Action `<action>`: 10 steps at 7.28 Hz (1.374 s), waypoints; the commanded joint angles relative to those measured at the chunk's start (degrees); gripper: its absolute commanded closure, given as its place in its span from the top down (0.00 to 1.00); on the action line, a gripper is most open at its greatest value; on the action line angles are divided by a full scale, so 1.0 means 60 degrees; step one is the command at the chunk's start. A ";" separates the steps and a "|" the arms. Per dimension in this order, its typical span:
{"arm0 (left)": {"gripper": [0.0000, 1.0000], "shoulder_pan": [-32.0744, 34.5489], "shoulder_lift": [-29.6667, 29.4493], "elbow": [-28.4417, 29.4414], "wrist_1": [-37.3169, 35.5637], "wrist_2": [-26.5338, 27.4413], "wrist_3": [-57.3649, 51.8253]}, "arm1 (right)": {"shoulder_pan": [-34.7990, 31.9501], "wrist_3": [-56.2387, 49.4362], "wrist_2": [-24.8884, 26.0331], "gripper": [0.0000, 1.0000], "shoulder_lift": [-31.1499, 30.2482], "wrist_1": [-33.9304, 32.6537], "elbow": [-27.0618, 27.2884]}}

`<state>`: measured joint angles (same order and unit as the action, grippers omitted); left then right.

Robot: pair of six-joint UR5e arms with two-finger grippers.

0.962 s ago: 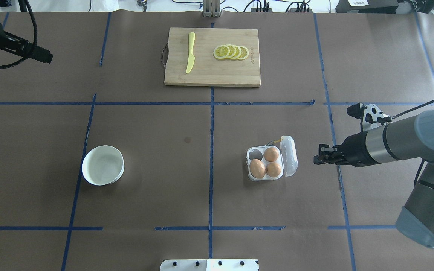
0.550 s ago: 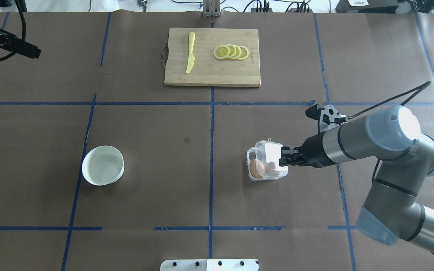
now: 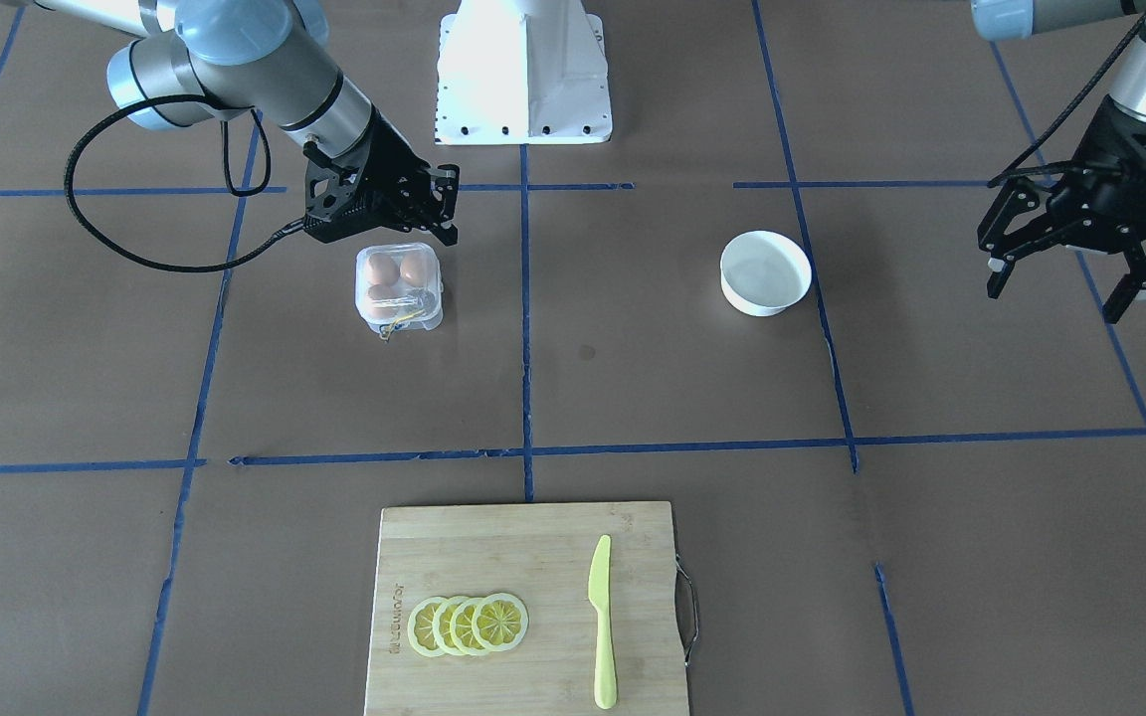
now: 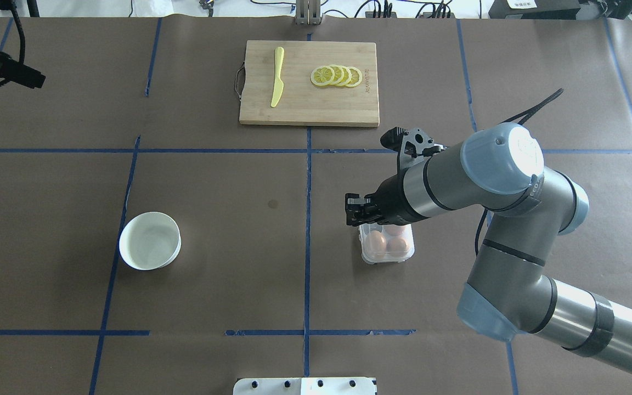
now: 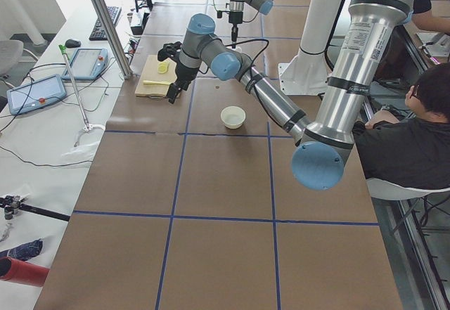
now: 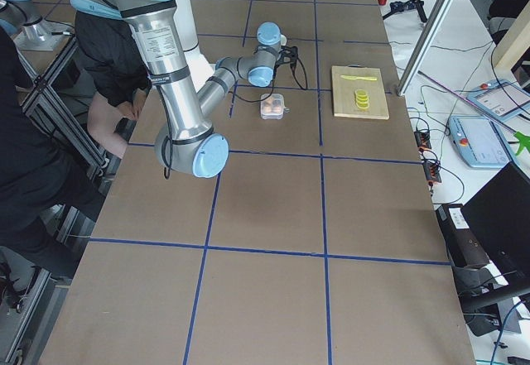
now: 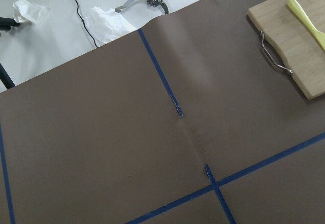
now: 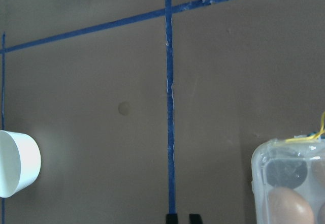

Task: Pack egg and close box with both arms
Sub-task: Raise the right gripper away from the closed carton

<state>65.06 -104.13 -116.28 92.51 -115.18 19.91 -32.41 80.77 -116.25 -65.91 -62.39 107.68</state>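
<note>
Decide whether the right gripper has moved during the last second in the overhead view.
Yes. The right gripper has swept left, from right of the egg carton to above it, nearer the central blue tape line.

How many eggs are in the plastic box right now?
3, all inside the box: one egg and a second egg in the row nearest the robot, a third egg in the far row. The fourth cell looks empty.

No legible text — none anywhere
</note>
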 commanded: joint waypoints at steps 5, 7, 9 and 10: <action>1.00 0.3387 0.1447 0.2587 0.0769 -0.1161 -0.5697 | -0.3700 -0.6893 -0.0514 1.00 -0.0089 -0.6300 0.1257; 1.00 0.3921 0.1461 0.3628 0.0725 -0.1457 -0.6944 | -0.5836 -1.1231 -0.1549 1.00 -0.0816 -0.7689 0.1068; 1.00 0.4402 0.2101 0.4174 0.0870 -0.2696 -0.7010 | -0.7962 -1.3843 -0.2916 1.00 -0.2934 -0.7532 0.0834; 1.00 0.4463 0.2237 0.4218 0.1277 -0.2703 -0.6965 | -0.8784 -1.5192 -0.2847 1.00 -0.3714 -0.7502 0.0368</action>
<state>90.83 -92.41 -91.79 98.14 -129.68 -21.88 -78.36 -0.05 -132.10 -81.65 -107.51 112.33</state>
